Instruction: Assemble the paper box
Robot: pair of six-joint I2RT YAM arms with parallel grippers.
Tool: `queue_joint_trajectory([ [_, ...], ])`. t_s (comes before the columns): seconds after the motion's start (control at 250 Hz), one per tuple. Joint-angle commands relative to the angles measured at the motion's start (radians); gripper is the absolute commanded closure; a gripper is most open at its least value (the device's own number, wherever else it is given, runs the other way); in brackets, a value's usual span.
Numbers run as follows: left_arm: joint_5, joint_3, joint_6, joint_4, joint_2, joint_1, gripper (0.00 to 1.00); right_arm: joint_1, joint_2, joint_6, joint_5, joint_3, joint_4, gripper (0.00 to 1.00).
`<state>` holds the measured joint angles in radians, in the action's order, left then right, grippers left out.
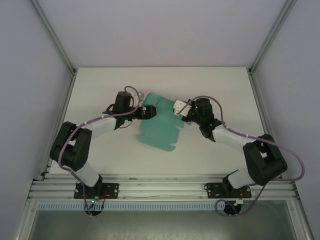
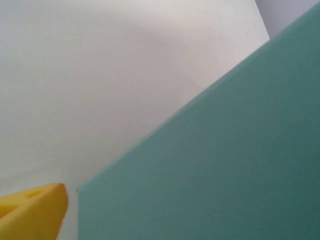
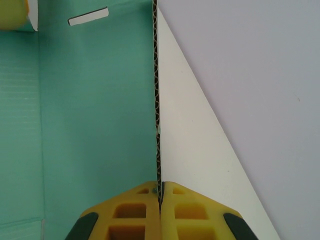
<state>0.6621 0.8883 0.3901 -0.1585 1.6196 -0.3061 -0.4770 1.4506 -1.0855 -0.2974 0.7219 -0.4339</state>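
Note:
The paper box [image 1: 159, 126] is a teal-green die-cut sheet, partly folded, in the middle of the table. My right gripper [image 1: 183, 111] holds its right side. In the right wrist view its yellow fingers [image 3: 135, 210] are shut on the sheet's corrugated edge [image 3: 156, 100], which stands upright. My left gripper [image 1: 146, 112] is at the sheet's upper left flap. In the left wrist view one yellow finger [image 2: 32, 212] sits far to the lower left, apart from a teal panel [image 2: 215, 165] that hides the other finger.
The white table [image 1: 100, 95] is walled by grey panels with aluminium posts [image 1: 55, 45] at the back corners. A rail [image 1: 160, 189] runs along the near edge. A cut slot [image 3: 87, 16] shows in the card's far panel.

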Motion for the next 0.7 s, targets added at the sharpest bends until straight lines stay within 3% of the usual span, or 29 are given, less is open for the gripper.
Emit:
queue_joint_trajectory([
  [0.0,-0.075,-0.017,-0.033,0.07,-0.083,-0.004,0.0,-0.014,0.034,-0.088,0.052,0.016,-0.025,1.0],
  [0.224,-0.267,0.004,-0.057,0.252,-0.253,0.014,0.0,-0.066,0.097,-0.251,0.193,0.029,-0.056,1.0],
  [0.464,-0.416,0.02,0.032,0.306,-0.316,0.117,0.0,-0.118,0.146,-0.407,0.277,0.047,-0.154,1.0],
  [0.696,-0.314,0.072,0.09,0.247,-0.145,0.236,0.0,-0.153,0.14,-0.47,0.265,0.036,-0.221,1.0],
])
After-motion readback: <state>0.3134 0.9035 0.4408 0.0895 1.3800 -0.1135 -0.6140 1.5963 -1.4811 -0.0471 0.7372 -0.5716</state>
